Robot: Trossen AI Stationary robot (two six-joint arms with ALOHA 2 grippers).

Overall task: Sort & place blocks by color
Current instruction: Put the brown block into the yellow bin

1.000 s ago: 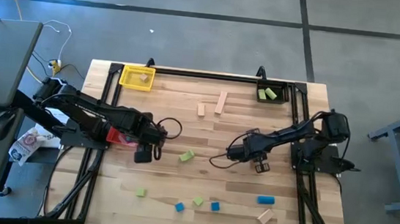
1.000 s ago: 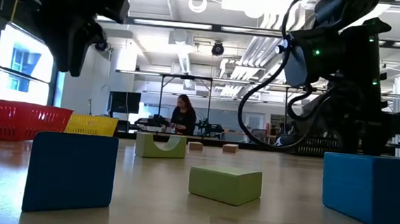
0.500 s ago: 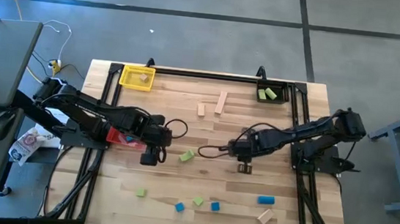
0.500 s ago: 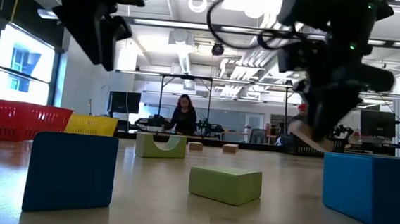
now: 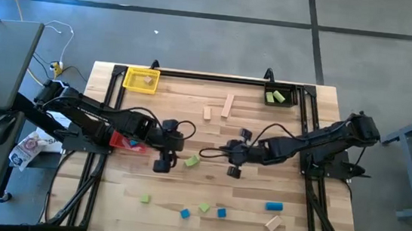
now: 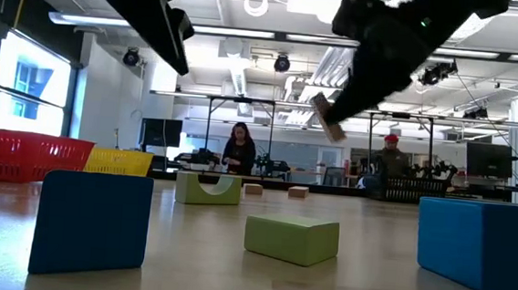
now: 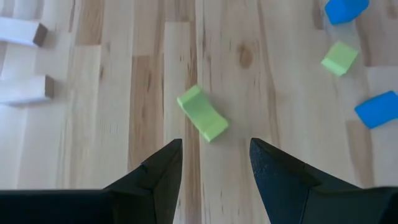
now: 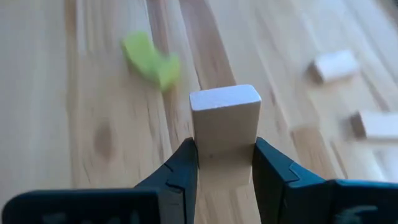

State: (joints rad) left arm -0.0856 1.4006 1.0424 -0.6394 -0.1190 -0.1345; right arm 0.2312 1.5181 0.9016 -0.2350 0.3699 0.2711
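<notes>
Wooden table: pale planks carrying scattered blue, green and tan blocks.
Right gripper: raised above mid-table, jaws clenched on a tan block.
Left gripper: over mid-table, jaws parted and empty, just beside a curved green block.
Other blocks: blue block and more blue, green and tan pieces near the front edge; two tan bars toward the back.
Bins: yellow bin and black bin at the back corners, red bin at the left side.

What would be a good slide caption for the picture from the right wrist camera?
The right gripper holds a tan wooden block above the table, with a green block lying ahead.
</notes>
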